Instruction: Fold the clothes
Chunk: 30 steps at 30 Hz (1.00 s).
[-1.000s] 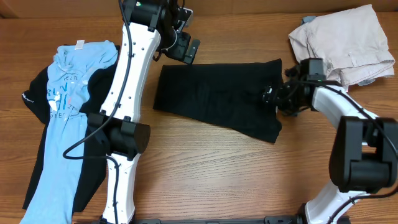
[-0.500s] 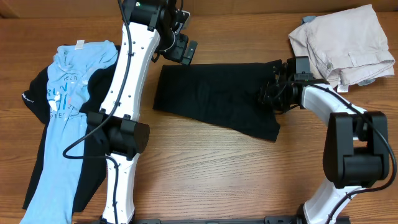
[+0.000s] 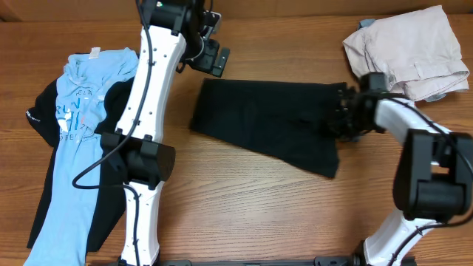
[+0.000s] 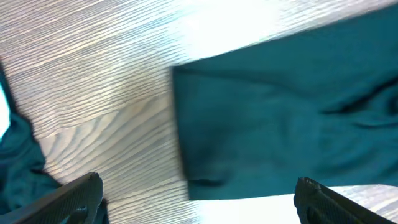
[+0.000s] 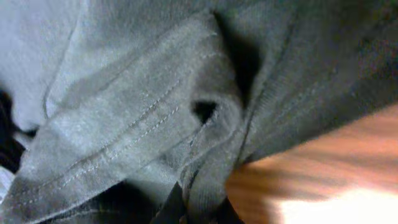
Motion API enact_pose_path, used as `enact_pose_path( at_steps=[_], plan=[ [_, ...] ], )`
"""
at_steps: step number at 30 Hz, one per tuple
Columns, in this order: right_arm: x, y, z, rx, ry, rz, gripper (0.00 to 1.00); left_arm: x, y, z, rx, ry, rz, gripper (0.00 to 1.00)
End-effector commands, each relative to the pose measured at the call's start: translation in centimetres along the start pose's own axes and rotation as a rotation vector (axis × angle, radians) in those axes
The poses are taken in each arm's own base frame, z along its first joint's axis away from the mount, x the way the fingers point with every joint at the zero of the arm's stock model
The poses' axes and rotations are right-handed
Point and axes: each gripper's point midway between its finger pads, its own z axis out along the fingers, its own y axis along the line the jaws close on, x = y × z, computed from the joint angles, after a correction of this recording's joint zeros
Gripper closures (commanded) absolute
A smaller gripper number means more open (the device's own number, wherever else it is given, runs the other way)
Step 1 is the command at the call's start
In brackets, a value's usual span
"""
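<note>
Fold step in hand on black folded fabric garment (image 3: 266,125), lying flat mid-counter as a long slanted band between the two arms. Noted right pincer (image 3: 342,118) pressed together on that garment's right-hand edge; confirmed in the right wrist view by a stitched hem bunched at the fingertips. Noted left pincer (image 3: 219,60) spread wide, hovering near the cloth's far left corner, holding nothing. Logged also, on the brown wooden counter (image 3: 251,222): light blue printed tee (image 3: 77,140) spread over a second black garment (image 3: 44,111) at far left, well apart; beige folded garment (image 3: 410,48) at far right. Judged stage: edge grasp made, fold-over not yet done. Next move, by estimate: raise pinched edge just clear, carry leftward over the band, lay on the opposite edge. Likely calls for keeping the left end pinned or undisturbed, to avoid dragging the whole cloth.
</note>
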Motion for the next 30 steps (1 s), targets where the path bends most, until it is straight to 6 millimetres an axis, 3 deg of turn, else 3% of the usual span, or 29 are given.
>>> enact_pose_path(
  at_steps=[1,6,9,12,15,20,27,30],
  plan=[
    [-2.6,0.2,-6.9,-0.008,-0.122,-0.084,0.96,0.1,1.8,-0.4,-0.019,-0.005,-0.046,0.0],
    [-2.3,0.0,-11.5,0.015,-0.108,-0.113,0.96,0.2,2.9,-0.5,-0.025,-0.006,-0.067,0.0],
    [-2.2,1.4,-12.9,0.015,-0.1,-0.154,0.96,0.4,3.7,-0.5,-0.03,-0.002,-0.084,0.0],
    [-1.9,3.8,-13.1,0.01,-0.088,-0.212,0.96,0.6,4.5,-0.6,-0.034,0.003,-0.1,0.0],
    [-1.0,7.2,-12.1,0.002,-0.065,-0.28,0.96,0.6,4.7,-0.6,-0.035,0.0,-0.101,0.0],
    [1.5,12.9,-8.7,0.034,-0.045,-0.373,0.96,0.2,4.7,-0.6,-0.036,-0.014,-0.097,0.0],
    [4.5,22.2,-4.1,0.016,-0.152,-0.499,0.96,0.2,5.5,-0.7,-0.041,-0.021,-0.108,0.0],
    [6.4,25.5,-1.9,-0.027,-0.163,-0.556,0.87,0.0,5.5,-0.7,-0.042,-0.03,-0.108,0.0]
  ],
)
